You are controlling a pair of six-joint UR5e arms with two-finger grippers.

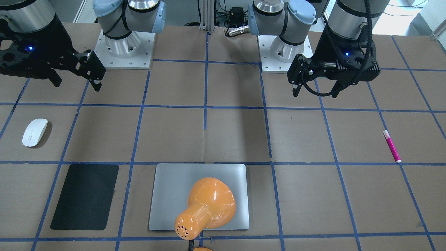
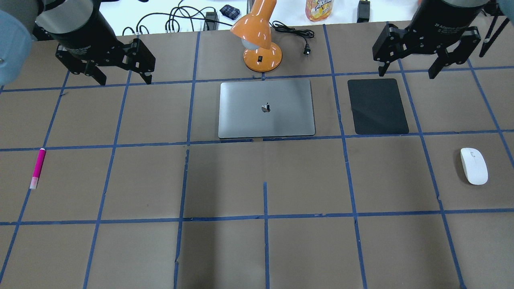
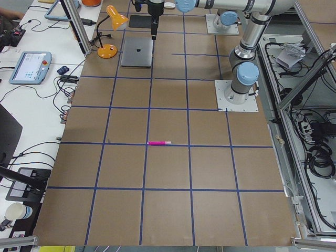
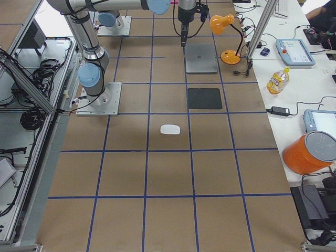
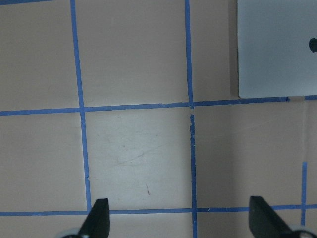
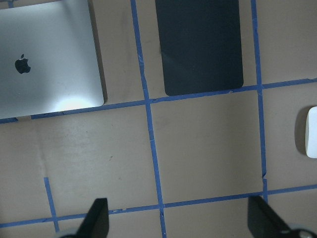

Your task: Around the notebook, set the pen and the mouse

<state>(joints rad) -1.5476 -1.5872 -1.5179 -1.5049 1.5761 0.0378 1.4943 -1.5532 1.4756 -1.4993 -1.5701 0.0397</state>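
The silver notebook (image 2: 266,108) lies closed at the far middle of the table. At the table's left end the pink pen (image 2: 37,168) lies on the brown surface, and the white mouse (image 2: 474,165) rests at the right end. My left gripper (image 2: 124,79) hangs open and empty high above the table, left of the notebook and well away from the pen (image 1: 392,145). My right gripper (image 2: 406,74) is also open and empty, raised over the far right, with the mouse (image 6: 312,133) at the edge of its wrist view.
A matte black pad (image 2: 377,106) lies just right of the notebook. An orange desk lamp (image 2: 261,40) stands behind the notebook with its shade leaning over it. Cables and a bottle (image 2: 319,9) sit beyond the far edge. Blue tape lines grid the table.
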